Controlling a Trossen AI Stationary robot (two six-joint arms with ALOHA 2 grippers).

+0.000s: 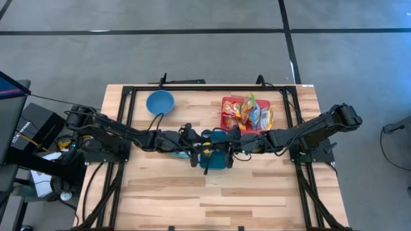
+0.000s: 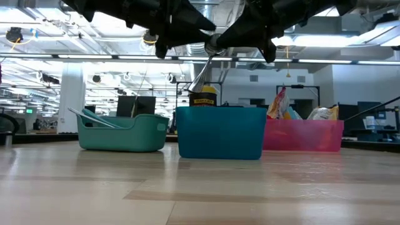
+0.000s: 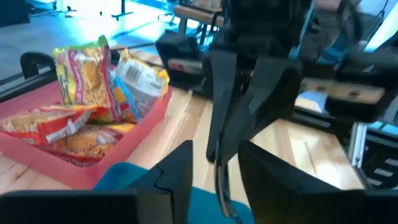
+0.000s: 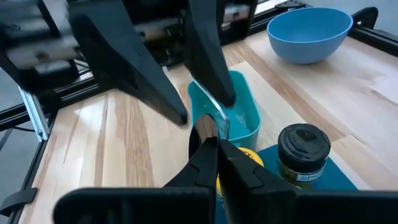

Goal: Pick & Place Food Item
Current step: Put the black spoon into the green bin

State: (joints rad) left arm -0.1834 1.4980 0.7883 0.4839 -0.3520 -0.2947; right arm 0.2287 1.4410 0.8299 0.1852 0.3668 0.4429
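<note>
Silver spoon (image 2: 201,74) hangs mid-frame above the blue bin (image 2: 220,132), pinched at its top by the right gripper (image 4: 214,146), jaws clamped on it. Left gripper (image 3: 214,165) just beside it, jaws apart around the spoon. Teal bin (image 2: 123,132) at left, red snack tray (image 1: 226,115) at right, blue bowl (image 1: 160,101) upper left on the bench (image 1: 257,186).
</note>
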